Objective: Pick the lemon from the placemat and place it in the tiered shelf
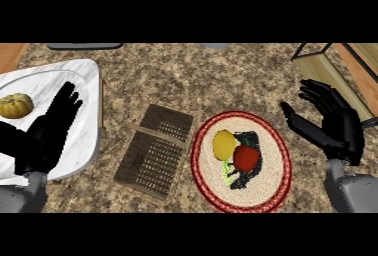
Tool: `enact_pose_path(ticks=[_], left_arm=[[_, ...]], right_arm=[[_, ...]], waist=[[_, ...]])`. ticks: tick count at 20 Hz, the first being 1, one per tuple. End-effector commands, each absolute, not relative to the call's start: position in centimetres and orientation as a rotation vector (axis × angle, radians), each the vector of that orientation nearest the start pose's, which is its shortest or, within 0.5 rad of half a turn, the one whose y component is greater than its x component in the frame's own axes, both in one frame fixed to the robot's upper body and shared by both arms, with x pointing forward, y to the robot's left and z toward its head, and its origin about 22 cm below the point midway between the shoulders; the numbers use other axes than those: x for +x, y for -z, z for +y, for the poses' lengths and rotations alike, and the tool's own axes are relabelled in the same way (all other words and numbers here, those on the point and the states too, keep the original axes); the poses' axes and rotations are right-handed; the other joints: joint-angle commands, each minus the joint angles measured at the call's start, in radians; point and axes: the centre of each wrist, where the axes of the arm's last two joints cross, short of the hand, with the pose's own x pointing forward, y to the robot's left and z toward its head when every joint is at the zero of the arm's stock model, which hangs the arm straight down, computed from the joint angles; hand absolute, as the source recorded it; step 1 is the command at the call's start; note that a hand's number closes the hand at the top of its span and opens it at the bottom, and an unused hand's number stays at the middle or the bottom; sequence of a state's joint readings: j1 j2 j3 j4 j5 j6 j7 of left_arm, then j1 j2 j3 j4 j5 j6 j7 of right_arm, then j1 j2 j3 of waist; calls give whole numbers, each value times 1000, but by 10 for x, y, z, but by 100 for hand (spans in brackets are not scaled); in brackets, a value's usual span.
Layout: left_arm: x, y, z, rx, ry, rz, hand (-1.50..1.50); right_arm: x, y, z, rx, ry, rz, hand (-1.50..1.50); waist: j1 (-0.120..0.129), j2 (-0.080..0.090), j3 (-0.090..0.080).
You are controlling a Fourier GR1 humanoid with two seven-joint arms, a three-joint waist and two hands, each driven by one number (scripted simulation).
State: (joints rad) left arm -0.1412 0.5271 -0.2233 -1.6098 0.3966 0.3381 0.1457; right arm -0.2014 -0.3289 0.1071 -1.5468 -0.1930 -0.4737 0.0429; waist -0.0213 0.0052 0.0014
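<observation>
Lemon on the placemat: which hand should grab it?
Right, probably. The right hand is open beside the placemat, near the lemon and the tiered shelf. The left hand is open over the white plate, with a woven basket between.

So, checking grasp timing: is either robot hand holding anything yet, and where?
Nothing is held: left robot hand and right robot hand are open; lemon lies untouched.

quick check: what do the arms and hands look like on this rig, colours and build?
Two plain grey forearms, smooth and rounded, come in from the lower edge. Each ends in a glossy black left hand and right hand, with slender segmented fingers and a thumb. No cables, markings or sleeves show.
</observation>
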Motion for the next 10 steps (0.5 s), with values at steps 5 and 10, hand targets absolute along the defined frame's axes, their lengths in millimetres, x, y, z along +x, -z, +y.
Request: enact_pose_path(ticks=[5,10], left_arm=[[288,-72,280,96,39,-1520,0],[286,-62,275,71,46,-1515,0]], right_arm=[[263,-96,-221,-193,103,-1796,-150],[252,-118,-224,-254,-242,-1504,-150]], waist=[[15,-7,-2],[10,-13,-7]])
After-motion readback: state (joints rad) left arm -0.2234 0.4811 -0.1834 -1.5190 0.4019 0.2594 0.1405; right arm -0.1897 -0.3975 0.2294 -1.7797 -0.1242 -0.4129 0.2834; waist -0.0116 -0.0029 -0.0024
